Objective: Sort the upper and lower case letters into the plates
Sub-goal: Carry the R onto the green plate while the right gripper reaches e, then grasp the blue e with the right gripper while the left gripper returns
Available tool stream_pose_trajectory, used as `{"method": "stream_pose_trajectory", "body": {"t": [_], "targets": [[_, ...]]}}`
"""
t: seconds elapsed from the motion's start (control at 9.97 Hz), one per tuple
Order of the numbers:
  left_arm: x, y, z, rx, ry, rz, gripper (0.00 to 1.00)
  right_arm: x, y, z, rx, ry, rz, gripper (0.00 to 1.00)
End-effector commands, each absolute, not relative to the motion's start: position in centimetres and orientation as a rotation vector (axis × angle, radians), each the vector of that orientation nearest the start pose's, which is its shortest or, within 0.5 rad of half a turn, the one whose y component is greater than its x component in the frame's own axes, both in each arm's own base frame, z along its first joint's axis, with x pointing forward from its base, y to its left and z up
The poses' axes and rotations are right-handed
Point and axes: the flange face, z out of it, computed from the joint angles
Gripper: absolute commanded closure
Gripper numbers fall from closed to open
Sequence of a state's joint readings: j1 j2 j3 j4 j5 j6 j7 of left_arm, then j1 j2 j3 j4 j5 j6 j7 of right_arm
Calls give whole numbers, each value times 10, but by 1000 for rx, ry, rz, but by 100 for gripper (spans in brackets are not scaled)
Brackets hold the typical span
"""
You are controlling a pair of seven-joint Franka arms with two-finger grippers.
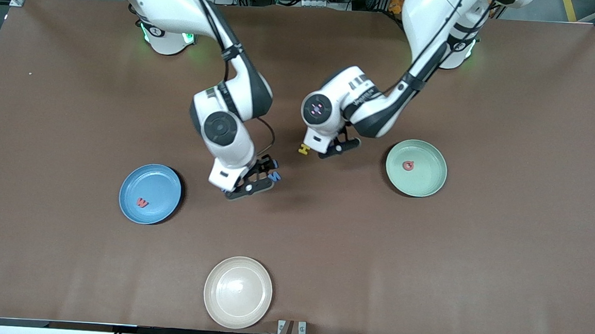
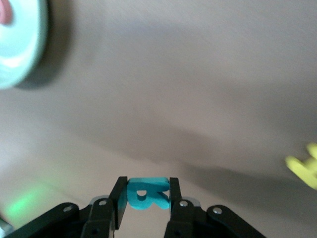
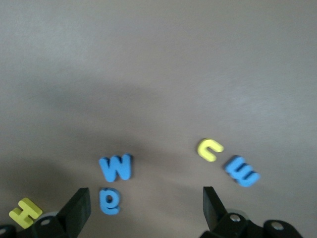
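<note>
My left gripper point(image 2: 147, 194) is shut on a teal letter R point(image 2: 147, 192), low over the table next to a yellow H point(image 1: 304, 149); it point(image 1: 331, 149) is between the loose letters and the mint green plate point(image 1: 431, 183). That plate holds a red G point(image 1: 408, 165). My right gripper point(image 3: 146, 208) hangs open over the loose letters: a blue W point(image 3: 116, 167), a blue e point(image 3: 110, 201), a yellow c point(image 3: 210, 149) and a blue m point(image 3: 241, 170). The blue plate point(image 1: 159, 182), toward the right arm's end, holds a red w point(image 1: 142, 202).
A cream-white plate point(image 1: 238, 292) sits near the table's front edge, nearer the front camera than the letters. Both arms lean in over the table's middle, close together. Brown tabletop surrounds the plates.
</note>
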State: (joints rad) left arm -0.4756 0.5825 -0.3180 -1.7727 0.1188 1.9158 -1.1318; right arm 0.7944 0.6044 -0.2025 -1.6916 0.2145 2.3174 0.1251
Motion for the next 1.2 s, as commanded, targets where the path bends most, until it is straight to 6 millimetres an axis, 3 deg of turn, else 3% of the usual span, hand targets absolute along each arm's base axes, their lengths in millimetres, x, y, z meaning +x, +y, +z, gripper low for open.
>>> {"method": "stream_pose_trajectory", "body": {"t": [0.0, 0.1, 0.3, 0.5, 0.6, 0.8, 0.9, 1.0, 1.1], "targets": [[436, -362, 235, -2762, -258, 388, 68, 513, 391, 244, -3018, -567, -37, 0], [433, -337, 235, -2751, -151, 384, 68, 502, 398, 237, -3034, -578, -18, 0], [448, -303, 230, -2746, -36, 330, 68, 488, 413, 226, -3107, -555, -47, 0], [470, -280, 227, -2784, 97, 281, 68, 489, 415, 208, -3103, -529, -90, 0], [474, -280, 226, -2781, 234, 254, 67, 490, 416, 200, -3100, -504, -114, 0], [485, -259, 226, -2755, 374, 227, 67, 488, 420, 186, -3091, -467, -143, 0], [483, -259, 223, -2764, 403, 218, 52, 486, 422, 181, -3094, -454, -135, 0], [480, -263, 222, -2751, 437, 210, 1, 484, 424, 180, -3093, -453, -128, 0], [478, -267, 222, -2745, 439, 198, 0, 483, 424, 178, -3096, -434, -123, 0]]}}
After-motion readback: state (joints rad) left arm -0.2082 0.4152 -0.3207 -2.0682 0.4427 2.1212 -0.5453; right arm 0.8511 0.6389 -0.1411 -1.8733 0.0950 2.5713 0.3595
